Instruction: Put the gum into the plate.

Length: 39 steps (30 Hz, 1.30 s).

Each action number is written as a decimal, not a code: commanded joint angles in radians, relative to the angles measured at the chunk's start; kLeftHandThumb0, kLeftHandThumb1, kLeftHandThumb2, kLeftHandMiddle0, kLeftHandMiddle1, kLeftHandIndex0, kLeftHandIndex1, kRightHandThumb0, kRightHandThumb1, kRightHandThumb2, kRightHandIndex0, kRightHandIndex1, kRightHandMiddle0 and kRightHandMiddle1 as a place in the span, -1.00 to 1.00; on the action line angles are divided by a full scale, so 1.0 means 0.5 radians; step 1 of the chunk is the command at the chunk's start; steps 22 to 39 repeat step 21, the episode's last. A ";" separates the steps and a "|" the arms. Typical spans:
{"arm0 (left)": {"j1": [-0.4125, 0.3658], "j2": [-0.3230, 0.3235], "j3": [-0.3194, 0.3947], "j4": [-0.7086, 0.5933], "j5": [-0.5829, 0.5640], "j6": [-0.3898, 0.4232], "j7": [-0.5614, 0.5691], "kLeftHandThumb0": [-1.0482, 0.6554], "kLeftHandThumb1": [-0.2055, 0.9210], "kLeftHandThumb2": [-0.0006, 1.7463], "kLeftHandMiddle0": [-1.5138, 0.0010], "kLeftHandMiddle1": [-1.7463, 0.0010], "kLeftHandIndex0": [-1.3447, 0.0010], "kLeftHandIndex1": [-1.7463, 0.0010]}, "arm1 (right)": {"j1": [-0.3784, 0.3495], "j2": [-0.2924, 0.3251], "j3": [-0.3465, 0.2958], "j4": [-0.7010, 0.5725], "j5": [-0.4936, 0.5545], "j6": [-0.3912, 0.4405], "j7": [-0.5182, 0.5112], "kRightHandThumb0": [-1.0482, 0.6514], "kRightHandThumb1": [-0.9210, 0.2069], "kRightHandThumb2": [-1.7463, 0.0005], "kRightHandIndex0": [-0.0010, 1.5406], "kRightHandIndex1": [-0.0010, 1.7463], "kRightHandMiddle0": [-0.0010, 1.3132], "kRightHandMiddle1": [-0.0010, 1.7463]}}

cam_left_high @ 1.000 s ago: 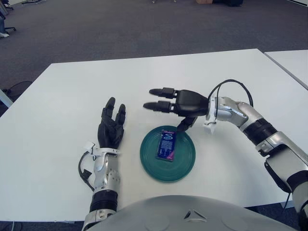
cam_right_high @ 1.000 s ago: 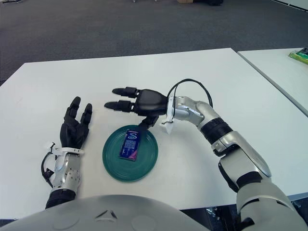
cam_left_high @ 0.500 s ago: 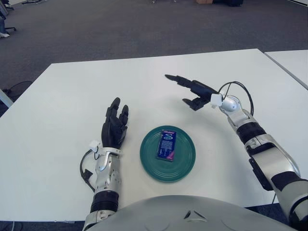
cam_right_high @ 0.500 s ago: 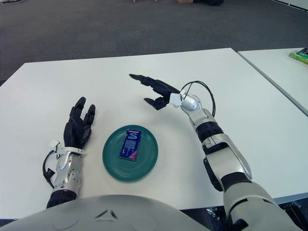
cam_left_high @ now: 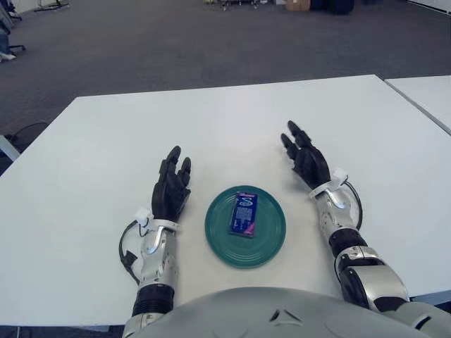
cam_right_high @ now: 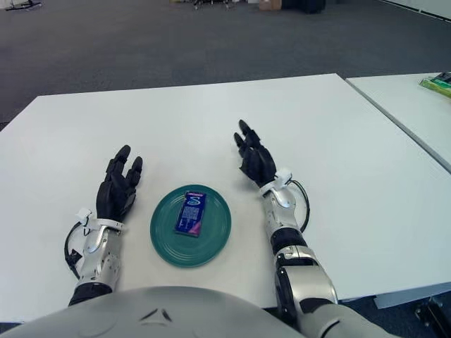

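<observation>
The small blue rectangular gum pack (cam_left_high: 244, 213) lay flat inside the round dark-green plate (cam_left_high: 271, 243), so I judged the placing step done, with nothing left but parking the arms. My right hand (cam_left_high: 307, 160) sat just right of the plate, fingers spread and holding nothing; my left hand (cam_left_high: 170, 188) mirrored it, likewise spread. The pack's long axis ran away from me, seemingly tilted slightly right.
</observation>
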 commanded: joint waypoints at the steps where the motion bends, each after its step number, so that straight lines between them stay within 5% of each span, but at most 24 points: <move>1: 0.145 -0.033 0.041 0.221 0.013 -0.044 0.012 -0.92 1.00 0.08 0.81 1.00 1.00 0.51 | 0.126 -0.011 -0.093 0.117 0.006 -0.040 0.013 -1.00 -1.00 -0.19 -1.00 -1.00 -0.99 -0.83; 11: 0.137 0.001 0.065 0.243 0.063 -0.075 0.040 -0.93 1.00 0.09 0.85 1.00 1.00 0.57 | 0.133 0.019 -0.213 0.268 0.005 0.011 0.105 -1.00 -1.00 -0.21 -1.00 -1.00 -1.00 -0.83; 21: 0.160 0.019 0.042 0.201 0.114 -0.087 0.036 -0.94 1.00 0.10 0.84 1.00 1.00 0.61 | 0.420 0.319 -0.033 0.103 -0.277 -0.176 -0.115 -1.00 -1.00 -0.18 -1.00 -1.00 -1.00 -0.85; 39: 0.160 0.019 0.042 0.201 0.114 -0.087 0.036 -0.94 1.00 0.10 0.84 1.00 1.00 0.61 | 0.420 0.319 -0.033 0.103 -0.277 -0.176 -0.115 -1.00 -1.00 -0.18 -1.00 -1.00 -1.00 -0.85</move>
